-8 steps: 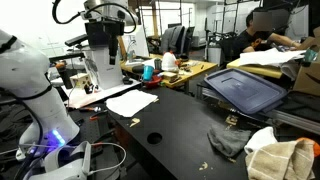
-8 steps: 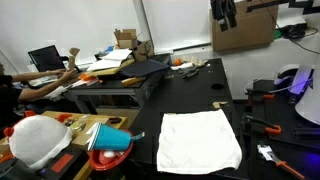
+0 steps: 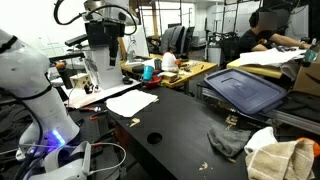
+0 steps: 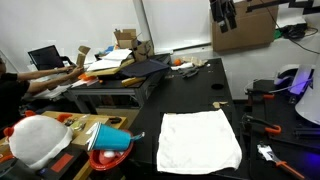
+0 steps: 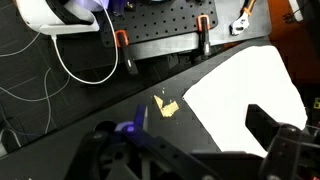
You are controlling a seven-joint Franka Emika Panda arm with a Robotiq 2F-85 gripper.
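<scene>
Gripper (image 5: 190, 150) gapes — wrist view only — above cloth (image 5: 250, 90).

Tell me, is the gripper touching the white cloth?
Apart. In an exterior view the gripper hangs high above the white cloth, with open space between them.

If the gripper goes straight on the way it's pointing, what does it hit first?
Probably the bare black tabletop, between the yellow scrap and the white cloth; the gripper hangs high, so it's uncertain.

Both ext. views: wide, set slightly above the black table (image 3: 180, 125), facing along it from opposite ends. Wrist view: high up, looking down. Shared by all: white cloth (image 3: 132, 102) (image 4: 200, 140) (image 5: 250, 95).
</scene>
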